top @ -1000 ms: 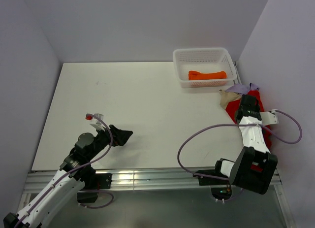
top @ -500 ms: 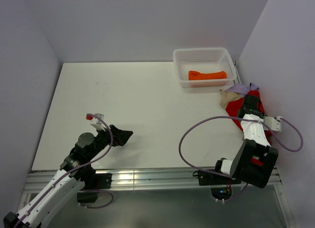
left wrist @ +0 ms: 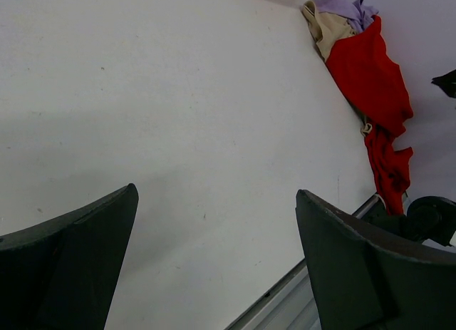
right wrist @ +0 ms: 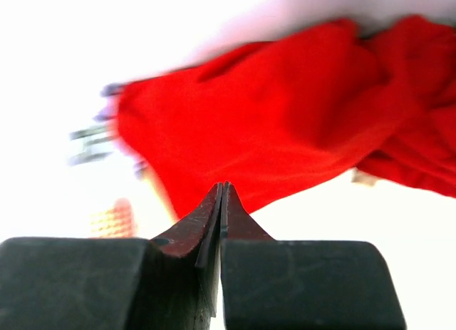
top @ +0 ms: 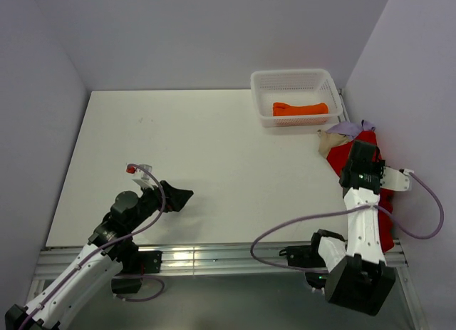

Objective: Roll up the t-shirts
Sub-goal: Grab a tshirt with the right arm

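The red t-shirt [top: 368, 139] lies crumpled along the table's right edge, also seen in the left wrist view [left wrist: 367, 70]. A beige t-shirt [top: 328, 143] and a lavender one [top: 350, 127] are bunched at its far end. An orange t-shirt [top: 300, 109] lies rolled inside the basket. My right gripper [top: 354, 154] hovers above the red pile. In its wrist view the jaws [right wrist: 224, 184] are pressed together, and the red t-shirt [right wrist: 285, 116] lies beyond their empty tips. My left gripper [top: 182, 197] hovers open over bare table at the near left, nothing between its fingers [left wrist: 216, 192].
A white mesh basket [top: 292, 75] stands at the back right, close to the cloth pile. The right wall runs just beside the pile. A metal rail [top: 214, 255] borders the table's near edge. The right arm's purple cable [top: 285, 227] loops over the table.
My right gripper has closed from wide open above the red t-shirt, and the right arm's elbow has swung toward the near edge. The left arm has stayed put.
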Robot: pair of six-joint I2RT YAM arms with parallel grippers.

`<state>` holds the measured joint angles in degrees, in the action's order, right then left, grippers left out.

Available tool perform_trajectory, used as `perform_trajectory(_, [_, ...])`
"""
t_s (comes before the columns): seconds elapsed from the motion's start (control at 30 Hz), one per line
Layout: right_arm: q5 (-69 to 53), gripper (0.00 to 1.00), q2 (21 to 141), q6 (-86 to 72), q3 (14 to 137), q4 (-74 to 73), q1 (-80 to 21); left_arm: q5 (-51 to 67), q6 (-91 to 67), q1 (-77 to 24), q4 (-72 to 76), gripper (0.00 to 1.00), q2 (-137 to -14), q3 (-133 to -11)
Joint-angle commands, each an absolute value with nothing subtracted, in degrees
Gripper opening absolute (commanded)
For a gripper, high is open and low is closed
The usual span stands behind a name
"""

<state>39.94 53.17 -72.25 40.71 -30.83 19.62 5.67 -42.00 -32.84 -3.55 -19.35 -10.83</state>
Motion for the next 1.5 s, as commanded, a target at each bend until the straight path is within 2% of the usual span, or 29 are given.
perform_trajectory(0.0, [44.3,0.04,49.0,-68.1,43.6,-30.8,17.1,6.9,-40.6,-32.9,-0.5,0.98,-20.2,-10.9])
perform_trajectory(0.03, [45.0,0.22,50.0,-69.2,43.8,-32.3,17.1,6.9,-40.6,-32.9,-0.5,0.98,-20.2,-11.0])
perform_trajectory(0.07, [45.8,0.55,50.9,-70.6,43.5,-33.6,17.1,6.9,-40.6,-32.9,-0.5,0.98,-20.3,-11.1])
perform_trajectory(0.17, [43.9,0.78,56.7,-65.7,42.8,-31.3,18.7,7.6,-40.7,-33.0,-0.5,0.98,-20.1,-10.8])
perform_trajectory(0.3, [43.6,0.82,62.2,-69.5,42.7,-34.3,21.7,8.0,-40.7,-33.0,-0.5,0.98,-20.1,-10.8])
perform_trajectory(0.53, [40.3,0.82,66.5,-68.2,38.9,-26.4,26.4,8.9,-40.9,-32.9,-0.5,0.98,-19.0,-10.2])
perform_trajectory(0.67, [38.3,0.81,71.5,-68.9,39.6,-26.0,30.1,9.6,-41.1,-33.0,-0.6,0.98,-19.6,-10.3])
perform_trajectory(0.7, [37.5,0.74,72.3,-69.5,39.6,-25.1,30.8,9.7,-41.2,-33.0,-0.5,0.98,-19.6,-10.1])
perform_trajectory(0.73, [36.9,0.61,73.7,-69.6,39.6,-24.4,31.5,9.8,-41.4,-33.0,1.0,0.98,-19.6,-10.0])
perform_trajectory(0.8, [35.6,0.08,75.0,-69.4,39.2,-22.1,31.6,10.0,-41.4,-32.9,1.5,0.98,-19.6,-9.8])
perform_trajectory(0.83, [35.1,0.0,75.5,-69.9,39.2,-21.6,31.5,10.3,-41.3,-33.0,1.7,0.98,-19.7,-9.8])
perform_trajectory(0.93, [37.9,0.0,72.4,-68.8,39.5,-21.8,29.8,10.5,-41.0,-33.0,1.9,0.98,-20.3,-9.9])
perform_trajectory(1.0, [46.0,0.0,66.7,-69.5,40.7,-25.1,22.3,10.7,-41.0,-33.0,2.1,0.98,-20.7,-10.0])
perform_trajectory(1.1, [49.2,0.0,60.5,-71.4,45.0,-30.7,10.3,10.9,-40.9,-33.0,1.6,0.98,-20.8,-10.3])
perform_trajectory(1.23, [37.4,0.0,50.7,-62.5,50.7,-24.7,-2.1,11.1,-40.5,-33.0,0.6,0.97,-20.0,-10.6])
perform_trajectory(1.37, [30.1,0.0,49.4,-55.2,60.1,-21.9,-17.4,10.1,-40.4,-32.9,-1.7,0.97,-18.1,-11.1])
perform_trajectory(1.43, [22.2,0.0,50.1,-50.8,65.5,-17.8,-24.6,9.9,-40.4,-32.9,-2.1,0.97,-16.7,-11.1])
perform_trajectory(1.47, [12.8,0.0,50.3,-49.0,67.0,-16.3,-26.5,9.6,-40.5,-32.9,-2.5,0.97,-16.1,-11.1])
